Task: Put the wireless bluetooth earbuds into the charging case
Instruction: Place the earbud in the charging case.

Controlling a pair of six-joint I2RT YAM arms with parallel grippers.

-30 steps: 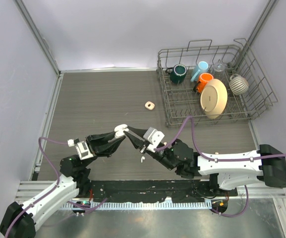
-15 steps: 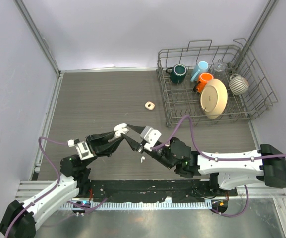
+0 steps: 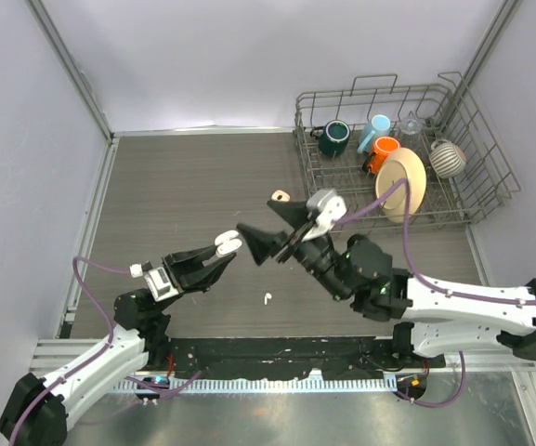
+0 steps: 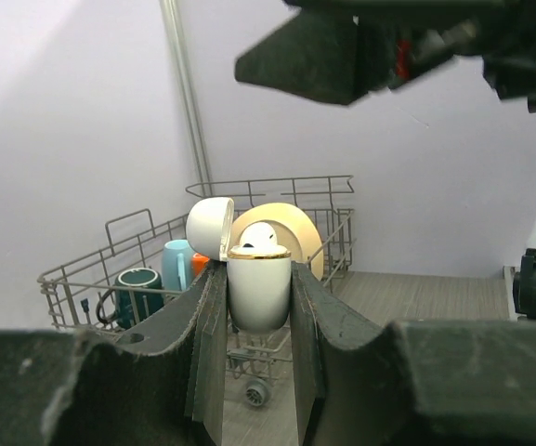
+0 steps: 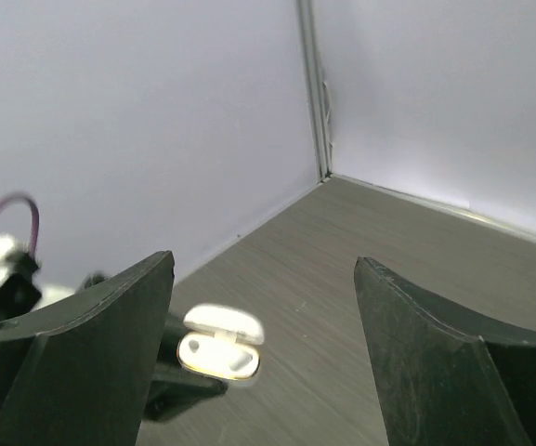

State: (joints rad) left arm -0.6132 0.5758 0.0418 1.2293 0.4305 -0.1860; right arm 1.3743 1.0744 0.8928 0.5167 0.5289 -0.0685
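The white charging case (image 3: 225,243) is off the table, lid open, with my left gripper (image 3: 217,255) shut on its body. In the left wrist view the case (image 4: 259,290) stands between the fingers (image 4: 202,316) and one earbud (image 4: 260,236) shows above its gold rim. My right gripper (image 3: 270,228) hangs open and empty just right of the case. The right wrist view looks down on the open case (image 5: 219,342) with an earbud (image 5: 241,354) seated in one slot. Another white earbud (image 3: 268,299) lies on the table below the grippers.
A second small closed case (image 3: 280,196) lies on the table, partly behind my right gripper's far finger. A wire dish rack (image 3: 342,200) at the back right holds a green mug (image 3: 333,138), an orange mug (image 3: 383,151), a blue cup and a beige plate (image 3: 401,185).
My right gripper was shut at the case's mouth; it has now opened wide and pulled up and to the right, away from the case. The left gripper still holds the case.
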